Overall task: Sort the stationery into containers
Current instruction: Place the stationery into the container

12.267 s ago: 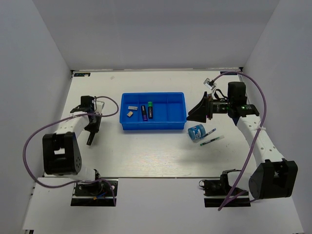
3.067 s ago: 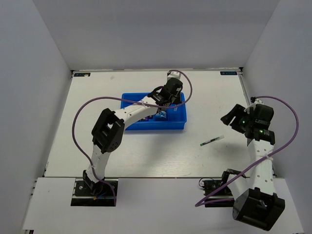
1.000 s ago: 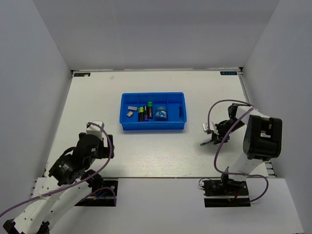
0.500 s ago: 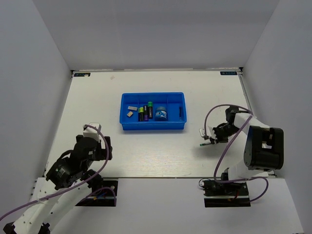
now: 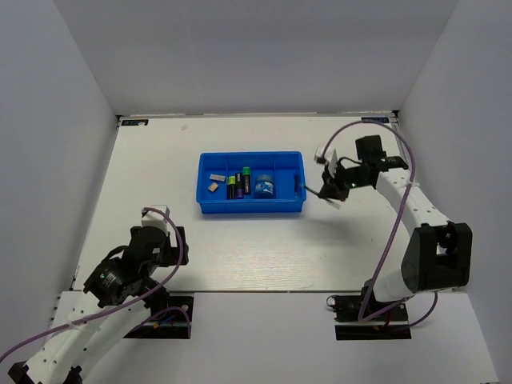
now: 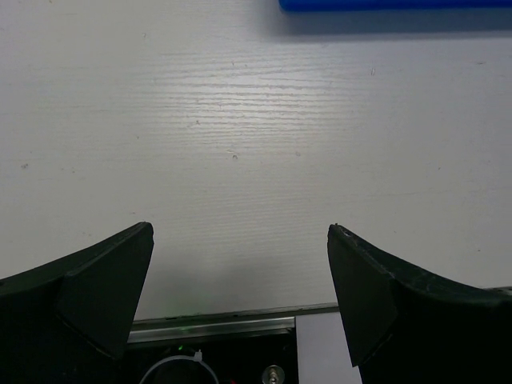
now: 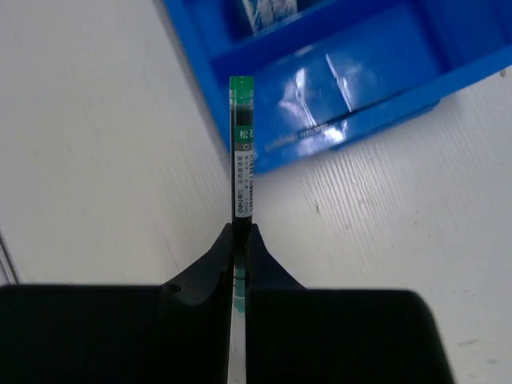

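The blue tray (image 5: 251, 207) holds two grey erasers (image 5: 214, 182), three black markers (image 5: 239, 184), a blue-white jar and a thin pen (image 5: 297, 186) in its rightmost compartment. My right gripper (image 5: 328, 191) is shut on another thin pen (image 7: 242, 152) with a green end, held above the table just right of the tray's right end (image 7: 352, 88). In the right wrist view the pen sticks out past the fingertips (image 7: 260, 244) toward the tray's wall. My left gripper (image 6: 240, 230) stands open and empty, low over bare table at the near left (image 5: 162, 240).
White walls enclose the table on three sides. The table's near edge and the left arm's base mount (image 6: 224, 352) show just under the left fingers. The tray's near wall (image 6: 392, 4) lies at the top of the left wrist view.
My right gripper closed on the pen lying on the table, lifted it and carried it up and left to the tray's right end. The left arm moved from over the tray to the near left.
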Controlling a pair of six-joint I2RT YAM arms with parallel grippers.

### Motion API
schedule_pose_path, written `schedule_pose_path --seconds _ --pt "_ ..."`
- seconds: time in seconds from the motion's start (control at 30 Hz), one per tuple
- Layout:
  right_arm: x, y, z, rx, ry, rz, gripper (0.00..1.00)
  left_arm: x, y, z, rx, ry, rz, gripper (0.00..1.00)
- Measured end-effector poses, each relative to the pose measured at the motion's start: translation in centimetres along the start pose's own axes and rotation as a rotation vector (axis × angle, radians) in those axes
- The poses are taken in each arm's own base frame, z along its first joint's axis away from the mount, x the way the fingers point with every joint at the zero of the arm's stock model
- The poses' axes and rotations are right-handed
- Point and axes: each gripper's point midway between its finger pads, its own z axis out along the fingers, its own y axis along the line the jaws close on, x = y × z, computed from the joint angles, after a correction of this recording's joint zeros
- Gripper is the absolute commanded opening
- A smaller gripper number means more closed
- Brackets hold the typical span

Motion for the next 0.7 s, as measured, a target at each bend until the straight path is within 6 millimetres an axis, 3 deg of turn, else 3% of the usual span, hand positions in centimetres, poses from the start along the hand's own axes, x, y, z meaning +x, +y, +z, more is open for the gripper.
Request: schedule_pose_path --seconds 0.1,0.2,0.4,0.53,0.67,0.7 --pt "-4.2 -0.7 0.9 0.045 -0.096 0.229 0.0 0.3 -0.2 0.2 0.005 0.013 -0.013 1.0" --pt "-6.5 -1.1 2.8 0.06 -0.137 0.48 0.0 0.4 -0.4 0.2 0.01 0.018 -0.025 1.0" --pt "-8.0 -2.9 7.3 0.127 -0.085 0.89 0.0 0.6 -0.5 0.5 0.001 0.044 -0.027 1.0" --pt "-8.6 -4.7 9.0 0.204 -0.071 0.994 0.0 0.6 -0.5 0.5 0.0 0.045 -0.029 1.0" --pt "-8.2 -5.5 9.4 0.302 -0.058 1.012 0.0 0.6 -0.5 0.5 -0.001 0.045 -0.029 1.0" --pt "-7.9 -5.8 9.4 0.329 -0.054 1.007 0.1 0.6 -0.5 0.5 -0.001 0.045 -0.029 1.0"
